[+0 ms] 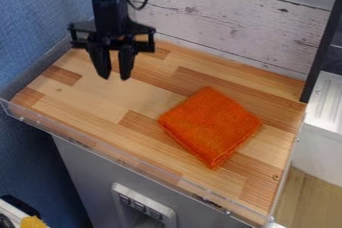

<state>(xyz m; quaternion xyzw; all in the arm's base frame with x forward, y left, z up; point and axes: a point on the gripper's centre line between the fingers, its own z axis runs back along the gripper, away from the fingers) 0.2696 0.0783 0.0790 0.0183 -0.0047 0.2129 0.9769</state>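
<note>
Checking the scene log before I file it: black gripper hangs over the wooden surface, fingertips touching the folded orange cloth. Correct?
Contact is wrong. The camera view shows the gripper apart from the cloth, with wood visible between them. The rest stands: black gripper over the wooden surface, cloth orange and folded.
</note>
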